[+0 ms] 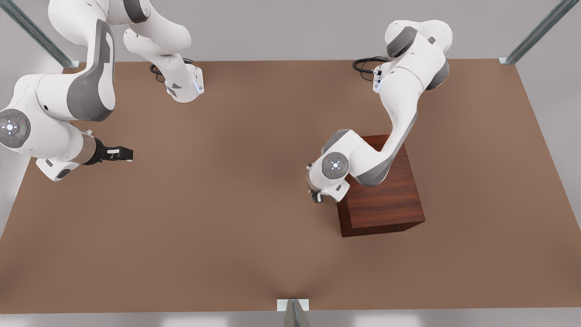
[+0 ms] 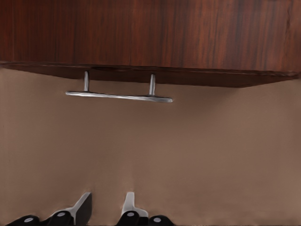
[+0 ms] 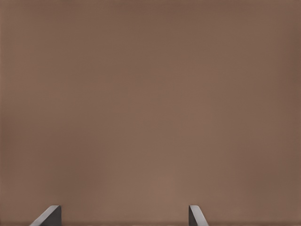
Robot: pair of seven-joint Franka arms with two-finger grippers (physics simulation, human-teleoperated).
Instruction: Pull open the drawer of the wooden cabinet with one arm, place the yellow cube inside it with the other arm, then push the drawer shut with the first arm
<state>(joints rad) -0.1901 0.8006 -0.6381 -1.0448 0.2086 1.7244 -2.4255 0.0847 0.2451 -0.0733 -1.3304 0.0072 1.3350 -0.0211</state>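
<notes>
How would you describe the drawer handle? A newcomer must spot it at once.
Find the dark wooden cabinet on the brown table, under the bent arm. On its front, facing the open left gripper, sits the handle: a thin silver bar on two posts, the cabinet's sole metal part.

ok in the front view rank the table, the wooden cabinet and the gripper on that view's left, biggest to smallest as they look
1. Table, by far the largest.
2. Wooden cabinet.
3. Right gripper, smallest, hanging over bare table with nothing held.

Its height above the table is unclear, so nearness to the camera may affect its look; the order holds.
</notes>
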